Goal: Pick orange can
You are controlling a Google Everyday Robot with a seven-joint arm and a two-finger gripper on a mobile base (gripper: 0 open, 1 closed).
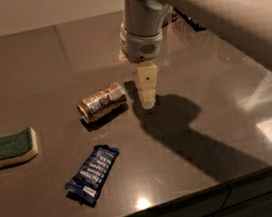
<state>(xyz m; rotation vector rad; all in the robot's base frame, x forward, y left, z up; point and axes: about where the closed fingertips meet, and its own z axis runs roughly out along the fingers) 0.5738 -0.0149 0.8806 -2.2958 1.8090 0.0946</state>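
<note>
One gripper (pixel 147 100) beside orange can (pixel 102 102)

Arm (pixel 207 2) cut off at top edge, claw (pixel 148 101) beside orange can (pixel 102 102)

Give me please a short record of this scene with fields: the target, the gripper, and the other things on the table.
target: orange can, lying on its side on the table, not held
gripper: gripper pointing down, close beside the can's end on the picture's right, seemingly not touching it
sponge: green and yellow sponge, near the left edge
wrapper: blue wrapper, in front of the can, near the front edge
</note>
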